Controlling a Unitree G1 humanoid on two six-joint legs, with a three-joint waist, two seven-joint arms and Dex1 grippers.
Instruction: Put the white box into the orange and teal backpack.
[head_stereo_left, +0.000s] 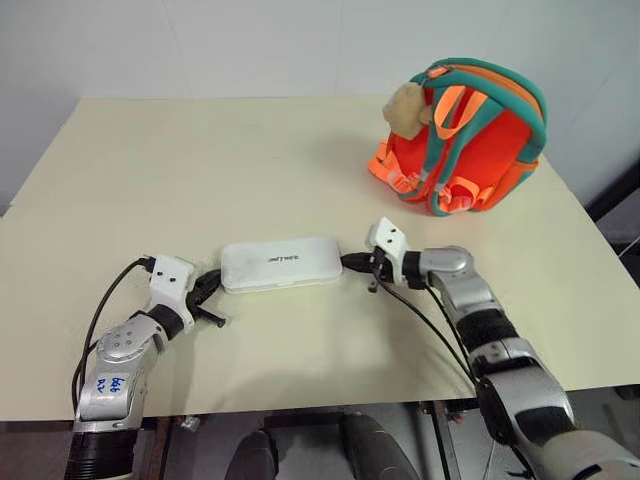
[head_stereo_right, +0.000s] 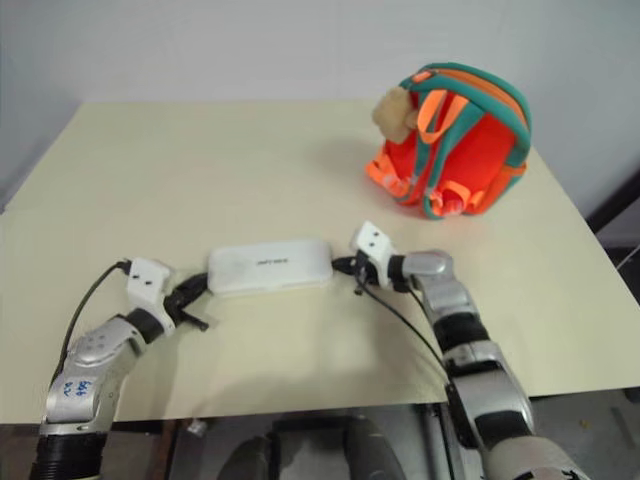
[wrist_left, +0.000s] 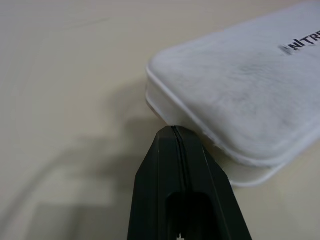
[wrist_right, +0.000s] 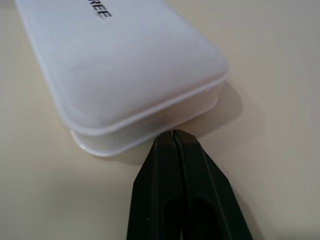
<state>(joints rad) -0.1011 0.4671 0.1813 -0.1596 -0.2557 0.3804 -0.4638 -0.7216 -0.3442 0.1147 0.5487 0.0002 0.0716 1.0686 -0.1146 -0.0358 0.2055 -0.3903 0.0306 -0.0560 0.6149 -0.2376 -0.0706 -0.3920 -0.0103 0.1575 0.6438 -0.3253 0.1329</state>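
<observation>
- The box (head_stereo_left: 281, 264) is found lying flat on the table (head_stereo_left: 200, 170), lid up, near the front-middle, with small dark lettering seen mid-lid.
- It's flanked by both grippers, one at each short end, so it's basically sandwiched lengthwise.
- The left gripper (head_stereo_left: 208, 289) is seen pinched fully together, nothing caught between its fingers. In the left wrist view the closed tips (wrist_left: 175, 137) are shown right up against the box's rounded end, at the seam under the lid; actual contact looks likely but can't be totally confirmed.
- The right gripper (head_stereo_left: 352, 263) is likewise clamped tight on nothing, pointed at the other end of the box. From the right wrist view its tips (wrist_right: 172, 140) are seen just at the lower edge of that end.
- The box isn't gripped by either one, it's just resting on the table.
- The backpack (head_stereo_left: 470, 140) is stood at the far right of the table, well apart from the box, straps facing the robot.
- A beige plush charm (head_stereo_left: 405, 108) is seen hanging at its upper left side.
</observation>
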